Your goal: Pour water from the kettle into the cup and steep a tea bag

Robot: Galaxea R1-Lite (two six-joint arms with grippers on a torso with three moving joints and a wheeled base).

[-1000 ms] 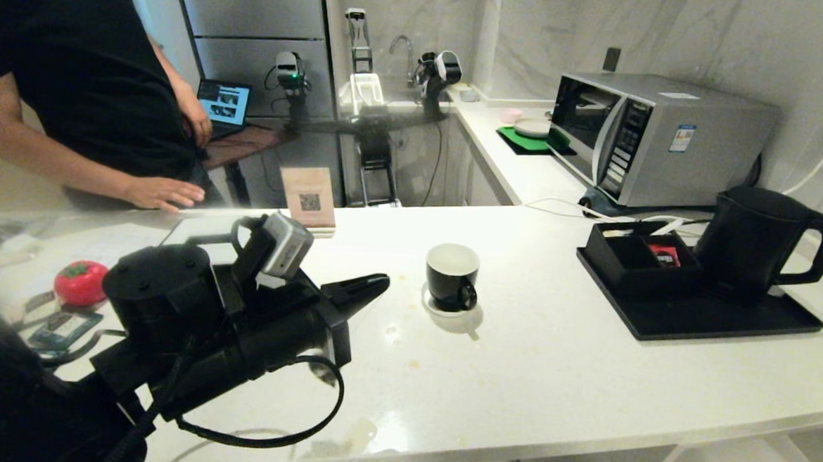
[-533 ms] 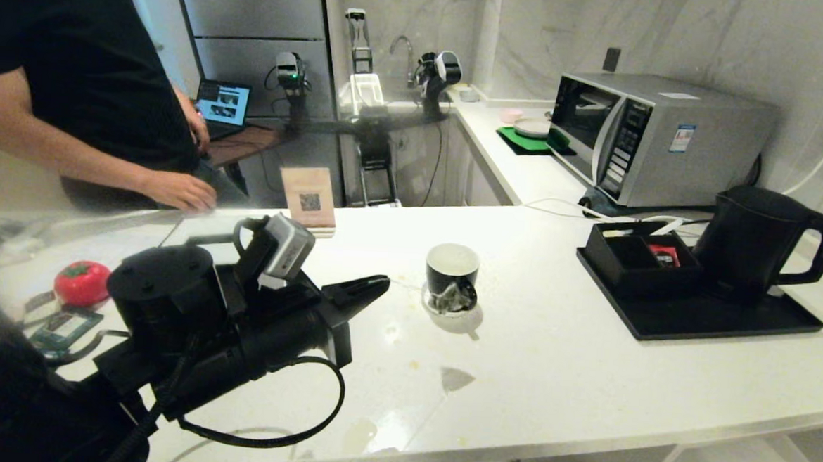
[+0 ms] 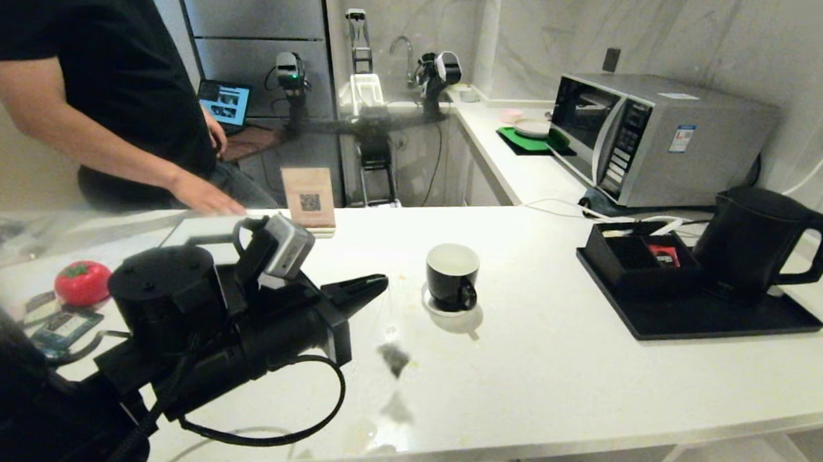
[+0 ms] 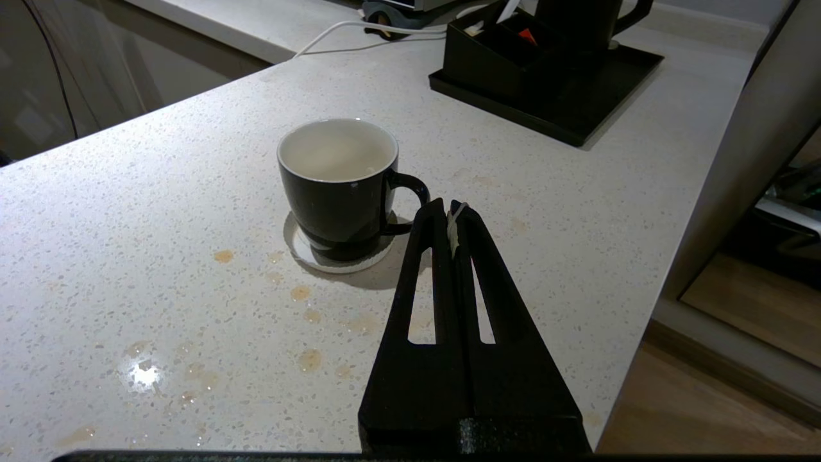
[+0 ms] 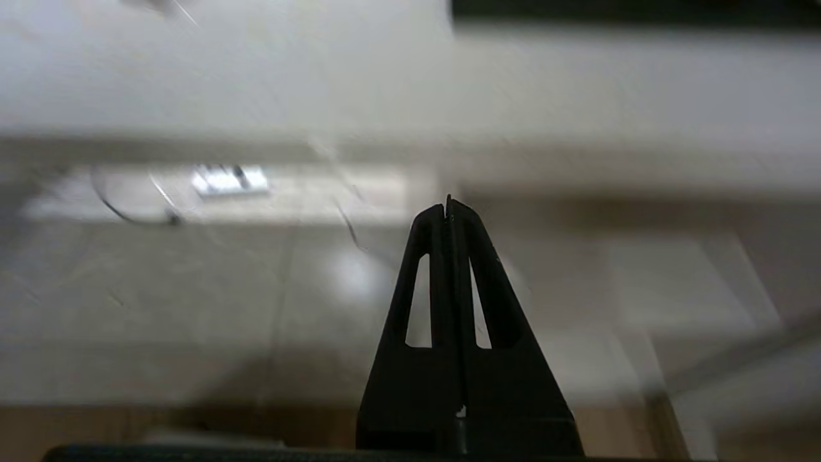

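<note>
A white kitchen counter is seen from the robot's head. The cup stands on a small white coaster near the middle of the counter, with its handle turned toward the robot. Its white inside looks pale and flat in the left wrist view, and it is not possible to tell whether it holds water. The kettle stands upright on a black tray far to the right, well apart from the cup, with no gripper near it. The left gripper hovers low over the counter just left of the cup, its fingers clenched on a thin white string. The tea bag shows as a small dark blur in the air below the gripper, nearer the robot than the cup, and outside it. The right gripper is out of the head view; its own view shows its fingers pressed together on nothing. Tan drips mark the counter in front of the cup. A person stands at the far left with a hand at the counter edge. Judging from this, the pour may be done, since the kettle is back on its tray, but the steeping is not finished, as the bag hangs outside the cup.
</note>
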